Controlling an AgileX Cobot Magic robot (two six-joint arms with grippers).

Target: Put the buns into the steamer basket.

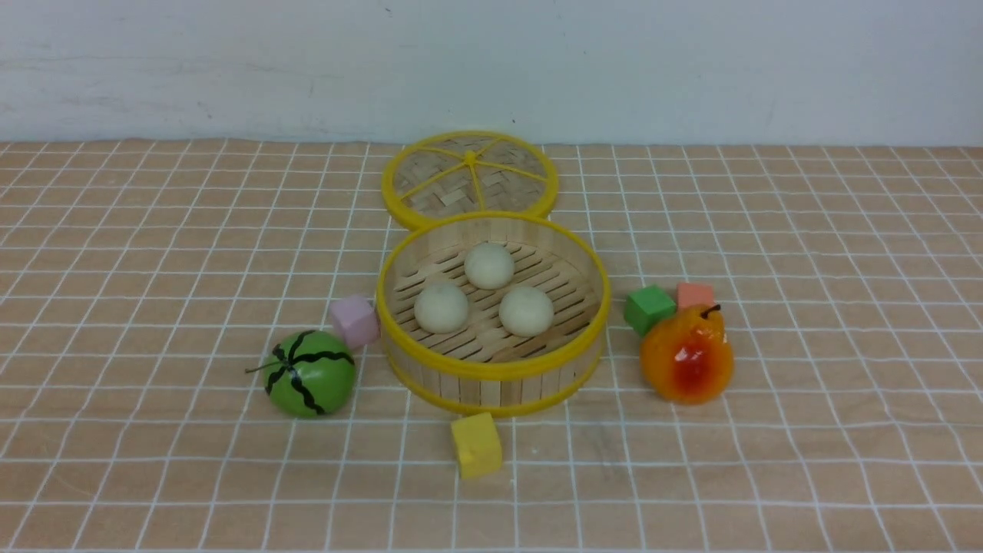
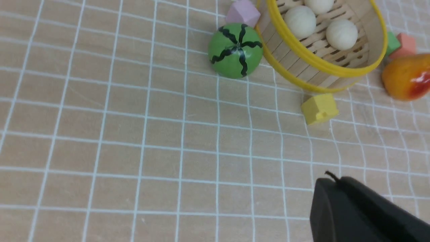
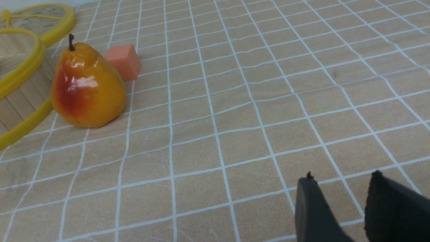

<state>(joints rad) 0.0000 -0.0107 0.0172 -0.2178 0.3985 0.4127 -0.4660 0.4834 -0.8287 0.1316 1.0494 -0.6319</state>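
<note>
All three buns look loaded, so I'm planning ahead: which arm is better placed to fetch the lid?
Probably right: the right claw stands open and its camera sees the lid; the left claw is shut.

Open cloth (image 1: pixel 153 230) on both flanks; toys crowding the steamer basket (image 1: pixel 491 372).

The 3 buns (image 1: pixel 489 265) (image 1: pixel 441 306) (image 1: pixel 526 311) are plain cream-white. The steamer basket (image 1: pixel 491 380) has pale bamboo slats and yellow rims; the lid (image 1: pixel 469 178) is woven tan with a yellow rim and spokes. The watermelon (image 1: pixel 309 374) is green with wavy black stripes. The pear (image 1: pixel 686 355) is orange-yellow with a red blush. The 4 blocks are pink (image 1: pixel 355 321), yellow (image 1: pixel 476 445), green (image 1: pixel 649 309) and salmon (image 1: pixel 695 294). The tablecloth (image 1: pixel 153 269) is tan with a white grid. The wall (image 1: pixel 230 61) is white.
</note>
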